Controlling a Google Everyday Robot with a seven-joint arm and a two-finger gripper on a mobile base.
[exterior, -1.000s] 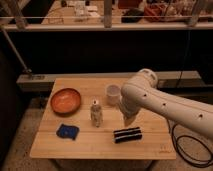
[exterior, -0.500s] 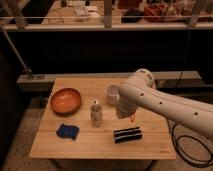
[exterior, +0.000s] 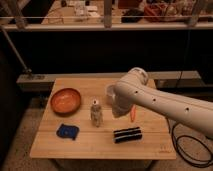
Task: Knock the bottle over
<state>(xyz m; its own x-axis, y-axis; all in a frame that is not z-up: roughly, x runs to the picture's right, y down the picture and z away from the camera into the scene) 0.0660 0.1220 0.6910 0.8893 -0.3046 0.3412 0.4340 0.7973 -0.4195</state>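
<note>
Nearing bottle point(exterior: 96, 113) w/ fingers point(exterior: 118, 109), no contact

Wooden table point(exterior: 150, 146) bearing orange bowl point(exterior: 65, 100), bottle point(exterior: 96, 114), white cup point(exterior: 110, 92), blue object point(exterior: 67, 131), black bar point(exterior: 127, 134), end effector point(exterior: 119, 109) beside bottle

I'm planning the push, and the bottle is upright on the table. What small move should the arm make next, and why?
Probably sweep the gripper sideways into the slim speckled grey-beige bottle. The bottle stands upright on the wooden table, and the gripper hangs just to its right in the camera view, apparently apart from it.
</note>
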